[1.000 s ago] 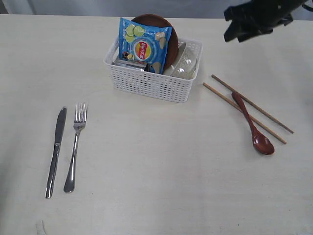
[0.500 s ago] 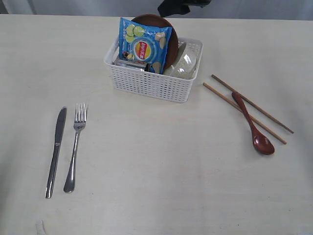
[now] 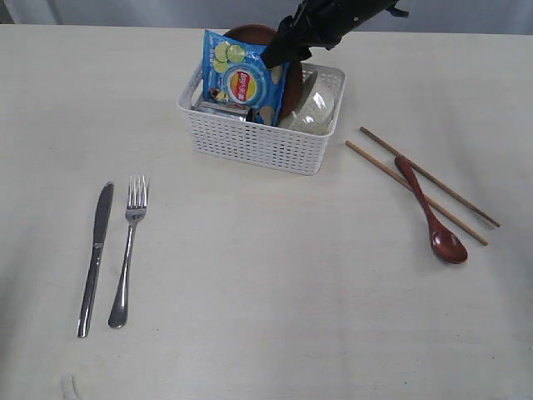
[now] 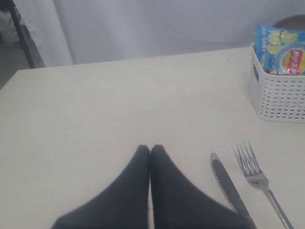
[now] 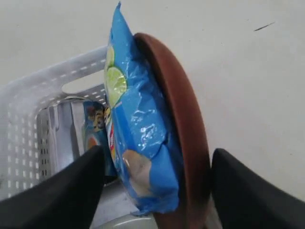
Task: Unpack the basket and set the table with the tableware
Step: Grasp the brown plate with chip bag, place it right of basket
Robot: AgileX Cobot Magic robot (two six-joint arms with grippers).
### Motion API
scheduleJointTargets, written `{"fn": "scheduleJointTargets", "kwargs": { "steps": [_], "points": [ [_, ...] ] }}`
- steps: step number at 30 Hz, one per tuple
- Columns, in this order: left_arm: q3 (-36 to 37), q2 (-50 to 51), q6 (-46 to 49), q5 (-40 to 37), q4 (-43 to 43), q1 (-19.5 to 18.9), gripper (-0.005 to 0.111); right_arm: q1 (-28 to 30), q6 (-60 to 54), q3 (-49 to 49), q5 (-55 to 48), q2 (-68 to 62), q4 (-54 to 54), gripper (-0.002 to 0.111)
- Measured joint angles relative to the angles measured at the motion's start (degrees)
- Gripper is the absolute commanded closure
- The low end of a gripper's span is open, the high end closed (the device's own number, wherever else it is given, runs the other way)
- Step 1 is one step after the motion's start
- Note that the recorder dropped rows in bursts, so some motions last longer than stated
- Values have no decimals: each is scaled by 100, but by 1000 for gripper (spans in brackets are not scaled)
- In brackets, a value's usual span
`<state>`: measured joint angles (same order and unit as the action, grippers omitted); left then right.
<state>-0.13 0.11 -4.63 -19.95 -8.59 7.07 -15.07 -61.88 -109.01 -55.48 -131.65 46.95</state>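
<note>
Black fingers spread wide, the right gripper [image 5: 157, 152] brackets two things that stand on edge in the basket [image 5: 28, 95]. One finger is on the side of the blue snack bag [image 5: 138, 143], the other beyond the outer face of the small brown plate [image 5: 186, 119], and nothing is clamped between them. Only the right wrist view shows this straddle, along with the shiny steel cup [image 5: 59, 133] low in the basket past the bag.

The exterior view instead gives the arm's pose. It slants down from the far right edge to the basket's far rim, hiding part of the plate's top. That view also shows the off-white bowl [image 3: 315, 108] at the basket's right end. The basket sits at the far middle of the counter [image 3: 266, 292].

To its right lie the two chopsticks [image 3: 416, 192], with the wooden spoon [image 3: 429, 212] across the nearer one. The knife [image 3: 96, 250] and fork [image 3: 127, 250] lie side by side at the near left.

The left gripper [image 4: 150, 152] appears only in the left wrist view. Its fingers are pressed together on nothing, well above bare counter, with the knife just beside it.
</note>
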Motion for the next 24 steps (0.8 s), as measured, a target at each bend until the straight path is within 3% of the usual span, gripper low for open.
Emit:
{"fn": "scheduleJointTargets", "kwargs": {
  "steps": [3, 6, 7, 9, 19, 24],
  "points": [
    [0, 0, 0, 0, 0, 0, 107, 0, 0, -9, -130, -11, 0, 56],
    [0, 0, 0, 0, 0, 0, 107, 0, 0, -9, -186, -11, 11, 76],
    [0, 0, 0, 0, 0, 0, 107, 0, 0, -9, -212, -11, 11, 91],
    [0, 0, 0, 0, 0, 0, 107, 0, -4, -9, -273, -11, 11, 108],
    [0, 0, 0, 0, 0, 0, 107, 178, 431, -538, -442, 273, 74, 109],
    [0, 0, 0, 0, 0, 0, 107, 1062, 1414, -916, -470, 589, 241, 109]
  ]
}}
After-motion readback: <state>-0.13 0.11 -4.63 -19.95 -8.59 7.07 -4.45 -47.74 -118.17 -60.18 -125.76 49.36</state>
